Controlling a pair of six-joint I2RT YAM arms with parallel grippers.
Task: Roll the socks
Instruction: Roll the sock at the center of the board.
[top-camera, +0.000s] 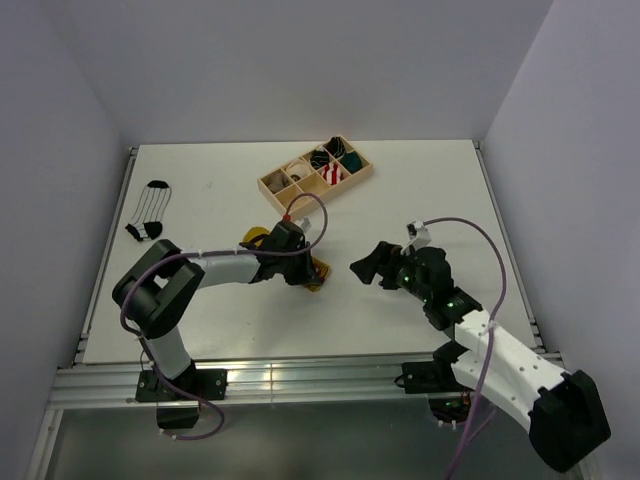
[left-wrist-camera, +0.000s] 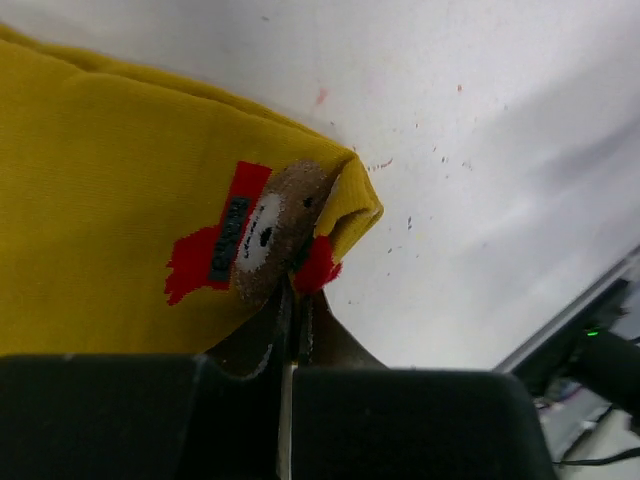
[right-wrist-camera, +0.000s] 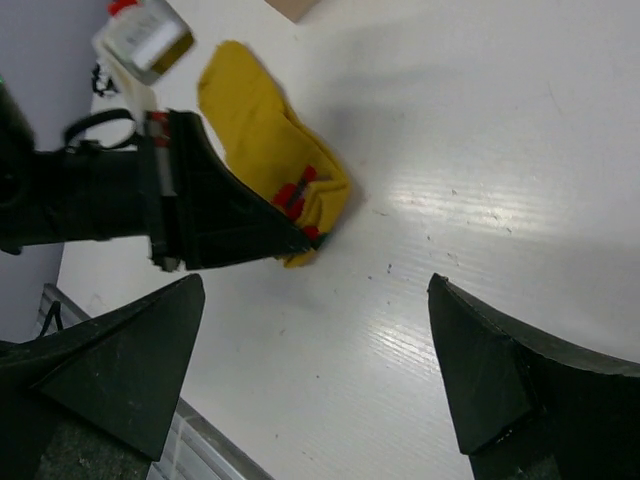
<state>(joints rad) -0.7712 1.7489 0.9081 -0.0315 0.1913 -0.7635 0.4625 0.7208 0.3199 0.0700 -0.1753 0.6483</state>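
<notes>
1. Tray (top-camera: 266, 182): sits far-centre on the tabletop (top-camera: 430, 200), close to the left claw; holds a red-and-white bundle (top-camera: 333, 175) and a teal bundle (top-camera: 351, 160) in separate compartments.
2. Striped sock (top-camera: 152, 208): lies flat at the far left, well apart from everything else, touched by nothing.
3. Yellow sock (left-wrist-camera: 110, 220): lies at the near middle of the tabletop, mostly hidden under the left arm in the top view; shows a red-and-white patch at the end by the claw.
4. Left claw (left-wrist-camera: 297, 290): clenched on the patch end of the yellow sock, fingers pressed together, low against the tabletop; reaches rightward from a sharply folded elbow.
5. Right claw (right-wrist-camera: 315, 290): released, fingers spread wide, grasping nothing; hangs above the tabletop just right of the yellow sock, apart from it, pointing toward the left claw.
</notes>
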